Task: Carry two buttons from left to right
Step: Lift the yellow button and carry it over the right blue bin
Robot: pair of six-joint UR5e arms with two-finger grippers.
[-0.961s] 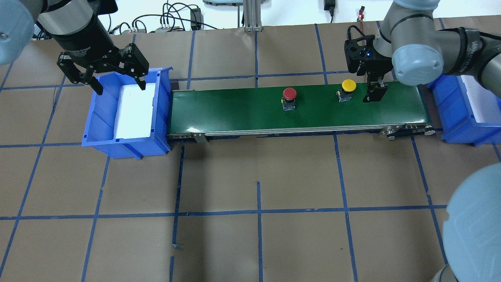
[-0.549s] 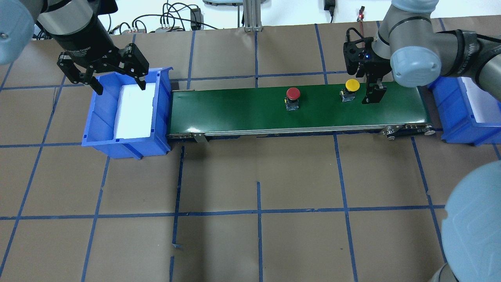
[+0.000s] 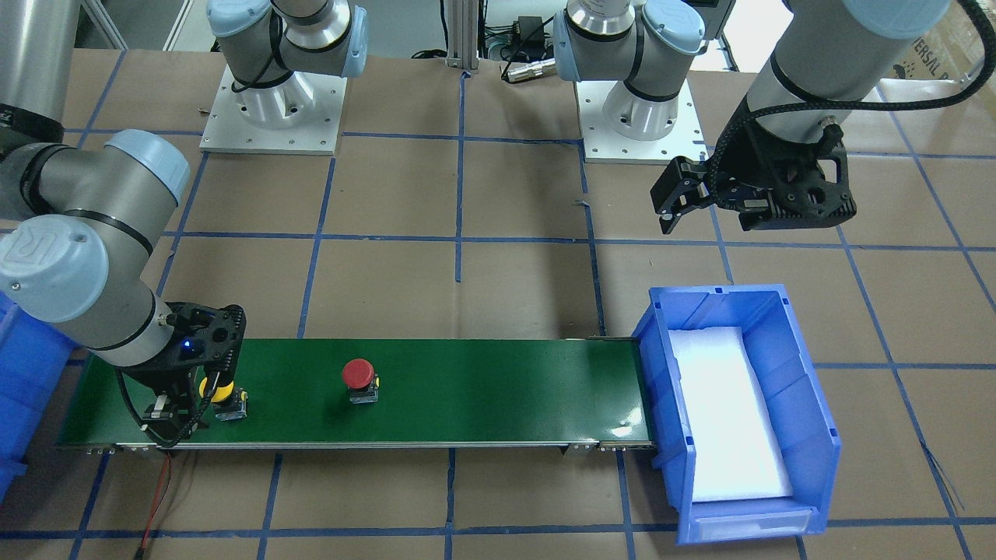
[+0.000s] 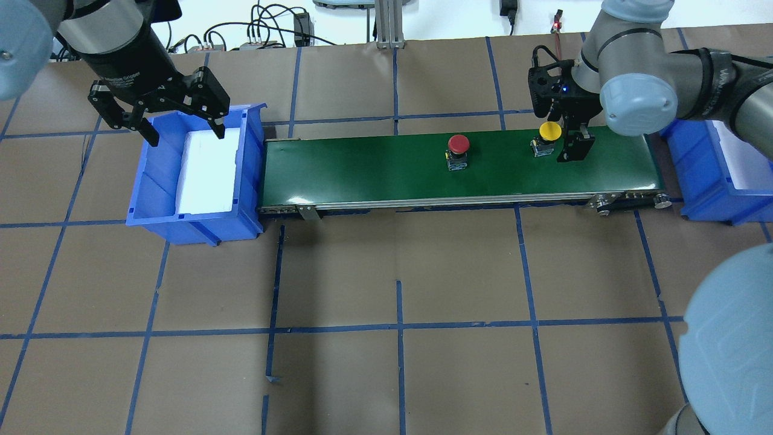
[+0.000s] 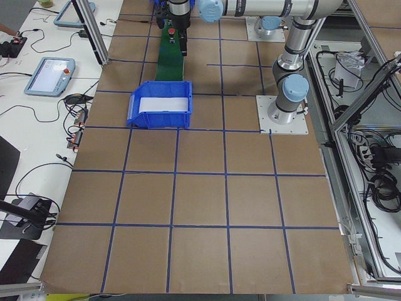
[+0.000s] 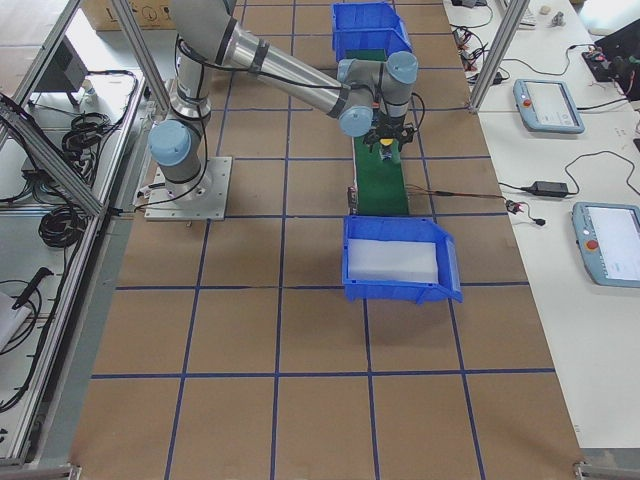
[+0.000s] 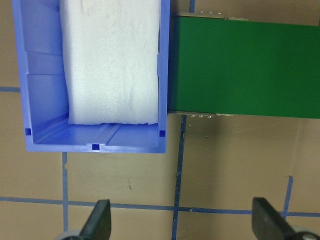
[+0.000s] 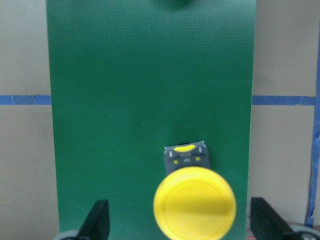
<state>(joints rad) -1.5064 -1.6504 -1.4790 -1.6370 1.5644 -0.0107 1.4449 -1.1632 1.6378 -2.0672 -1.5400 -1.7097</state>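
Note:
The yellow button (image 4: 550,131) stands on the green conveyor belt (image 4: 362,169) near its right end. The red button (image 4: 458,143) stands on the belt to its left. My right gripper (image 4: 560,144) is open and low over the belt. In the right wrist view the yellow cap (image 8: 194,201) lies between the two open fingers (image 8: 97,222), not touching them. My left gripper (image 4: 181,125) is open and empty, above the near end of the left blue bin (image 4: 250,151). In the front view the yellow button (image 3: 232,406) is partly hidden by the right gripper, and the red button (image 3: 357,373) is in plain sight.
The left bin holds only a white foam pad (image 4: 208,166). A second blue bin (image 4: 706,175) stands at the belt's right end. The belt's metal rail (image 4: 453,202) runs along its near side. Cables lie beyond the table's far edge.
Both buttons have travelled right along the belt. The yellow one has come in between my right gripper's fingers, and that gripper has moved slightly down. The left arm has not moved.

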